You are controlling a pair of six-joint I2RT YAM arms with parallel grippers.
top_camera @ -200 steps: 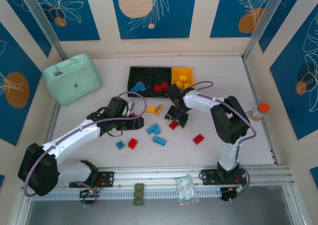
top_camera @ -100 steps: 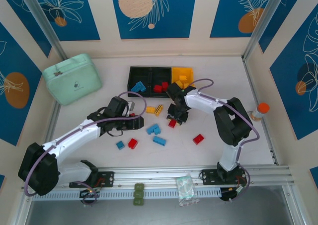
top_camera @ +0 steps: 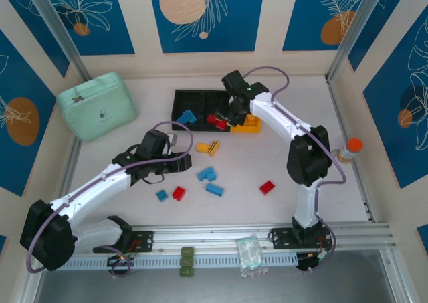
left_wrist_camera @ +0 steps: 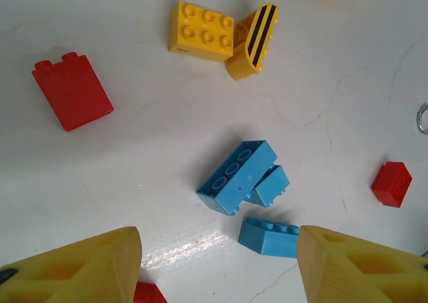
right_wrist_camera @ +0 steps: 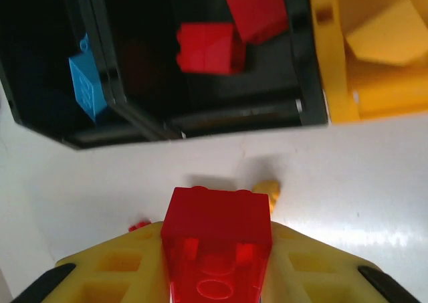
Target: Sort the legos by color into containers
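My right gripper (top_camera: 231,118) hangs at the front edge of the containers (top_camera: 194,93), shut on a red lego (right_wrist_camera: 217,233). Ahead of it in the right wrist view, the middle black bin (right_wrist_camera: 147,55) holds two red legos (right_wrist_camera: 208,47), the left black bin (right_wrist_camera: 40,62) a blue one (right_wrist_camera: 87,82), and the yellow bin (right_wrist_camera: 331,82) yellow ones. My left gripper (left_wrist_camera: 217,263) is open low over the table, with a blue lego (left_wrist_camera: 271,239) next to its right finger and two more blue ones (left_wrist_camera: 237,176) just beyond.
Loose on the table lie a yellow lego (top_camera: 202,147), a striped one (top_camera: 214,148), red ones (top_camera: 267,187) (top_camera: 178,193) and a small blue one (top_camera: 162,195). A mint case (top_camera: 97,106) sits back left. An orange-capped bottle (top_camera: 349,149) stands at the right wall.
My right gripper has shut on a red lego at mid-table and carried it up and back to the containers. The left arm has barely moved.
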